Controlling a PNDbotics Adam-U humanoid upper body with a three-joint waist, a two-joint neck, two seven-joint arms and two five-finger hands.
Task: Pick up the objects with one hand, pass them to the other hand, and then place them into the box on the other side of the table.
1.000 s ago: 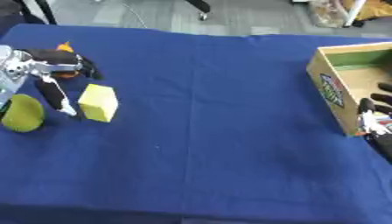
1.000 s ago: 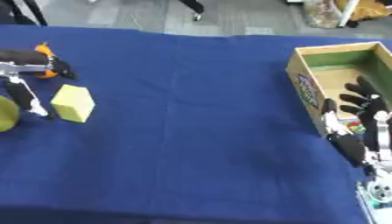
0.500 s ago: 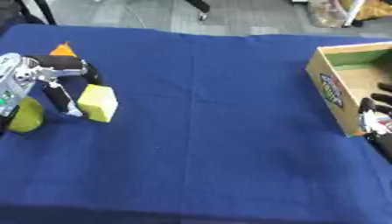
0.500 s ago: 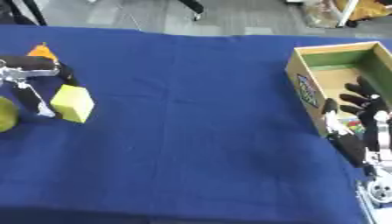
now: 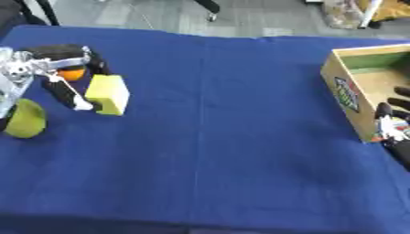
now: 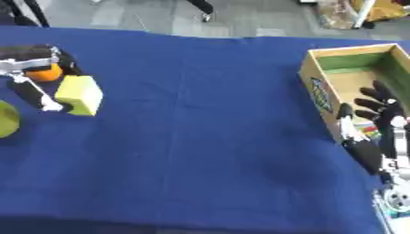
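Fingers (image 5: 66,89) of the left hand (image 5: 32,68) spread around a yellow rectangular foam block (image 5: 107,94) held just above the blue-clothed counter (image 5: 216,137), beside an orange ball (image 6: 44,73) and a yellow-green round fruit (image 5: 25,118). The right hand (image 6: 383,132) rests with straight fingers by the open cardboard box (image 6: 346,87).

Blue cloth (image 5: 224,137); yellow block (image 5: 108,94); olive ball (image 5: 25,119); possibly orange fruit (image 6: 44,73).

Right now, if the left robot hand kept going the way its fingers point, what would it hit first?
The yellow block. The left robot hand reaches in from the left with fingers aimed right, one tip already at the block's near side. The hand already holds the block.
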